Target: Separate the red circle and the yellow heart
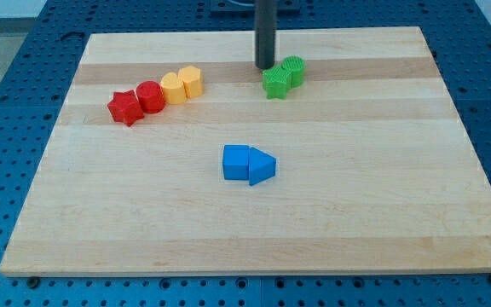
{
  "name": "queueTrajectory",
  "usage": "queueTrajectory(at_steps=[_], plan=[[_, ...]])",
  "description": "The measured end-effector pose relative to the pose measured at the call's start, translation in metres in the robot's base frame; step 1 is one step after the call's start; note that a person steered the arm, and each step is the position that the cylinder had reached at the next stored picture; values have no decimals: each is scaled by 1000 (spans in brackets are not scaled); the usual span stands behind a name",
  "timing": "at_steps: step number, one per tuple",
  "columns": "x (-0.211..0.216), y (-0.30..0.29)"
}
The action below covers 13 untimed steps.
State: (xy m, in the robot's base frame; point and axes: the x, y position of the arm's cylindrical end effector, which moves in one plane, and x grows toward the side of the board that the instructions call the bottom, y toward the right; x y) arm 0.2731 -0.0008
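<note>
The red circle [150, 96] lies at the view's upper left, touching the yellow heart [173, 88] on its right. A red star [124, 108] touches the circle's left side, and a yellow hexagon [191, 81] touches the heart's right side, so these blocks form one slanted row. My tip [265, 66] is at the view's top centre, well to the right of that row and just left of the green blocks.
A green star [275, 83] and a green circle [293, 71] sit together next to my tip. A blue cube [236, 162] and a blue triangle [262, 166] lie together at the centre of the wooden board [399, 213].
</note>
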Motion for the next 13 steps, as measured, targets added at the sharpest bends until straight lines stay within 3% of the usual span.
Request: queueTrajectory(at_steps=[1, 7, 10, 13], plan=[[-1, -37], [8, -65], [63, -69], [127, -141]])
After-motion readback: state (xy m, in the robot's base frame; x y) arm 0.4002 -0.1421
